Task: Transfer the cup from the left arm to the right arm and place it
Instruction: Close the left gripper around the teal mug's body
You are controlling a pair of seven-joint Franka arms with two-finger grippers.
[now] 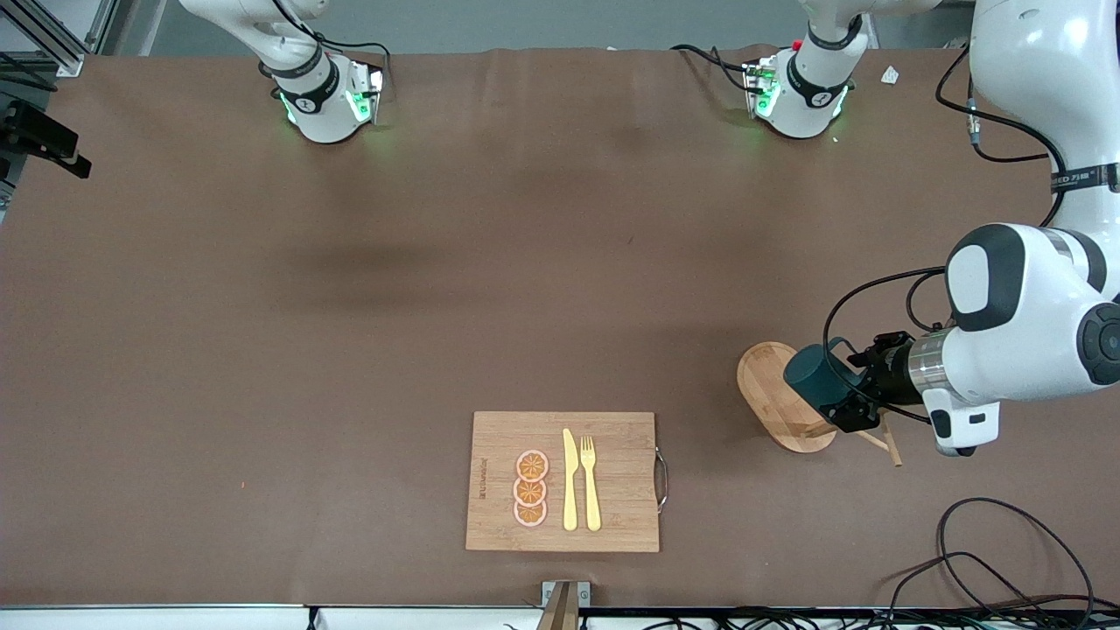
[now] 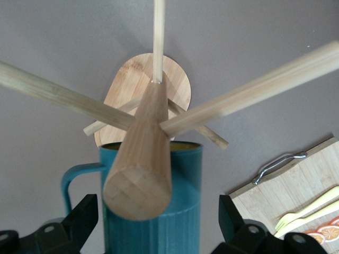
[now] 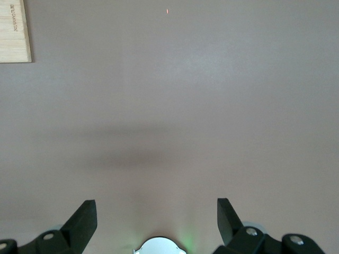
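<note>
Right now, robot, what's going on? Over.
Left gripper jaws open around cup on rack. Right gripper open, waiting over bare table. Pegs crowd cup.

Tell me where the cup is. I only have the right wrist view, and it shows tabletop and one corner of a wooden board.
Observer: The cup is at the wooden peg rack, toward the left arm's end of the table.
Operator: My right gripper waits open over bare table. Has the left arm gripped it?
Observer: No. The left gripper is open, with a finger on each side of the cup.
Operator: What's on that board?
Observer: The cutting board holds a yellow knife, a fork and three orange slices.
</note>
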